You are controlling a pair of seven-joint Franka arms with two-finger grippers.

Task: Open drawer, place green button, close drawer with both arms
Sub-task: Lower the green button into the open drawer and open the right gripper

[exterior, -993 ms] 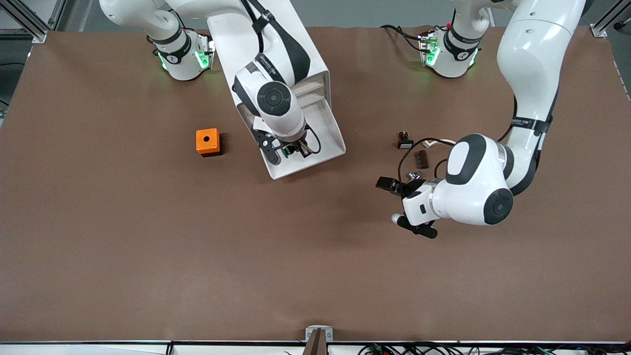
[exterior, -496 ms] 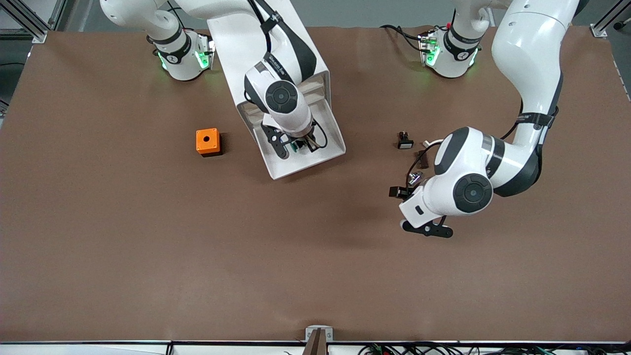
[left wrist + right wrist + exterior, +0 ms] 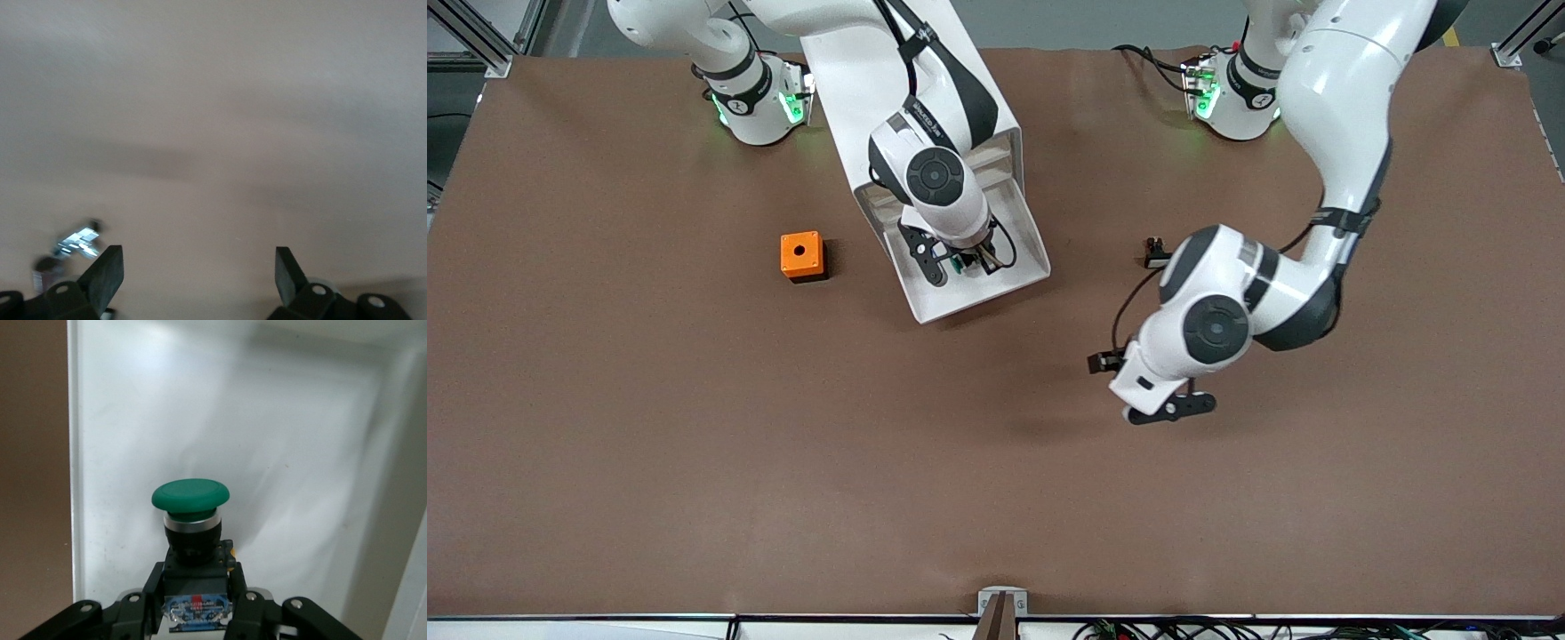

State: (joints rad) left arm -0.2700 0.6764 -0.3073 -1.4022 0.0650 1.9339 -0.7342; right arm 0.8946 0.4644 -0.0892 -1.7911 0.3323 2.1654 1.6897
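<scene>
The right gripper (image 3: 960, 263), upper centre of the front view, is clamped on the button (image 3: 191, 520) and holds it over the floor of the pulled-out drawer (image 3: 1021, 233). In the right wrist view the green cap stands upright above white drawer floor. The left gripper (image 3: 1149, 384), right of centre in the front view, hangs over bare table (image 3: 694, 444) with its fingers (image 3: 107, 275) spread wide and nothing between them. An orange cube (image 3: 802, 256) sits on the table toward the right arm's end of it, beside the drawer.
</scene>
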